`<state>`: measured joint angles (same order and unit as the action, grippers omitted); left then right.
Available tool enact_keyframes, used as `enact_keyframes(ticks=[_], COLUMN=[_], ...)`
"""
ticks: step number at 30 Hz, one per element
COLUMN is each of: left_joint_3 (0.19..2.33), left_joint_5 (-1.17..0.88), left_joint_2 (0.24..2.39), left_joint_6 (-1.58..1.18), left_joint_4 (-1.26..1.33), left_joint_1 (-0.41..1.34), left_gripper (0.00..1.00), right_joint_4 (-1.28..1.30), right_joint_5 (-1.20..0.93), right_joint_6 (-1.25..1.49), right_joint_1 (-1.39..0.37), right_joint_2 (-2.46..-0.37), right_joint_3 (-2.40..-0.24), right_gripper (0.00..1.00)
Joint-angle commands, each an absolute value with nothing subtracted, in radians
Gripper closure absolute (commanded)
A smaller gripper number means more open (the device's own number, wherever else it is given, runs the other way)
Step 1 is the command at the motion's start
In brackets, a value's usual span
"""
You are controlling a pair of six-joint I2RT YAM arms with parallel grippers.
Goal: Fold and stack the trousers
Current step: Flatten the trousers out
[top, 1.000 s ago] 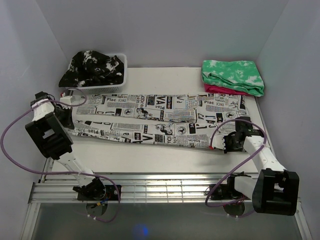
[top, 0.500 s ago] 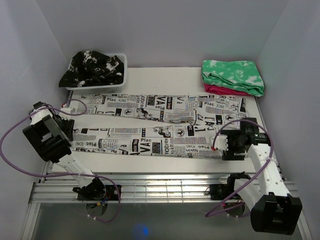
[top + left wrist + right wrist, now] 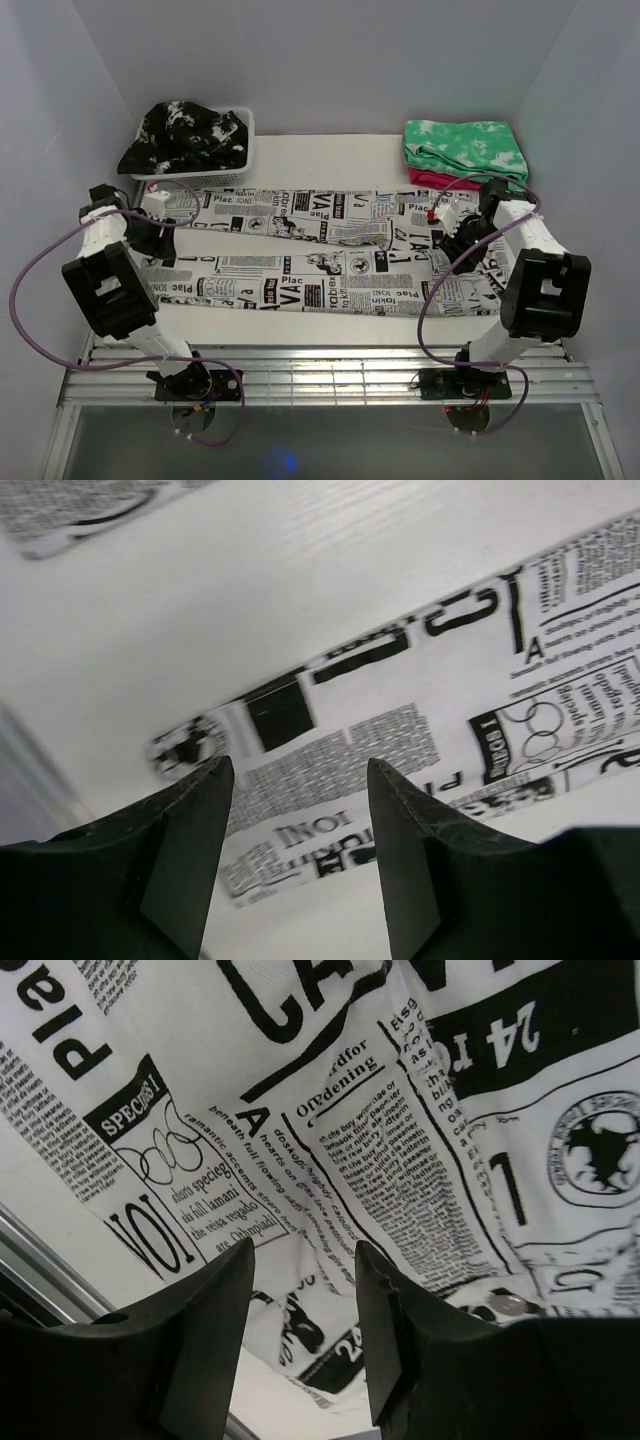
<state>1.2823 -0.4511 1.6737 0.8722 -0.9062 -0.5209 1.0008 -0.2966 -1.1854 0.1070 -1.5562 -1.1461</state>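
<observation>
The trousers, white with black newspaper print, lie flat across the table with the waist at the right and the two legs spreading apart toward the left. My left gripper hovers at the left end between the legs. In the left wrist view it stands open above one leg's hem, holding nothing. My right gripper is over the waist end. Seen from the right wrist, it is open just above the printed cloth, with nothing pinched between its fingers.
A white basket holding a black garment with white splotches stands at the back left. A folded green-and-white cloth lies on a pink one at the back right. Grey walls close in both sides. A metal rail runs along the near edge.
Both grippers opened and let go of the trousers. The near leg now lies closer to the front. The right arm rose and shifted a little back over the waist; the left moved inward.
</observation>
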Motion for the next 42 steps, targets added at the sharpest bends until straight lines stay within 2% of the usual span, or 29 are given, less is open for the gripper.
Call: enact_keyframes(ticks=[1,11,17,20,23,27,31,36,42], left_joint_3=[1.214,1.056,1.032,1.157,1.302,1.538,1.586,1.638,1.588], left_joint_5=[-0.509,-0.385,-0.400,-0.490,-0.587,-0.629,-0.621,-0.575,-0.469], left_joint_2=[1.709,1.776,1.730,1.703,1.727,1.848,1.948,2.098,2.149], left_joint_6=[0.799,0.765,0.848,0.859,0.781,0.645,0.529,0.424,0.420], left_joint_4=[-0.870,-0.739,-0.807,-0.912,-0.951,-0.850,-0.671,-0.534,-0.514], left_joint_1=[-0.494,-0.488,-0.489,-0.489,-0.482,-0.419,-0.359,-0.319,-0.301], left_gripper=[0.33,0.35,0.38,0.36,0.34,0.33,0.33,0.33,0.35], right_joint_4=[0.994,0.822,0.847,0.902,0.911,0.928,0.852,0.802,0.741], right_joint_5=[-0.296,-0.094,-0.048,-0.096,-0.199,-0.267,-0.314,-0.313,-0.246], right_joint_6=[-1.016,-0.888,-0.971,-1.009,-0.967,-0.858,-0.740,-0.692,-0.722], right_joint_1=[0.120,0.237,0.264,0.262,0.261,0.249,0.238,0.203,0.178], right_joint_2=[-1.589,-1.654,-1.546,-1.500,-1.532,-1.728,-1.847,-1.968,-2.022], right_joint_3=[-1.155,-0.968,-0.904,-0.977,-1.162,-1.411,-1.577,-1.615,-1.571], right_gripper=[0.50,0.56,0.60,0.57,0.51,0.51,0.51,0.52,0.53])
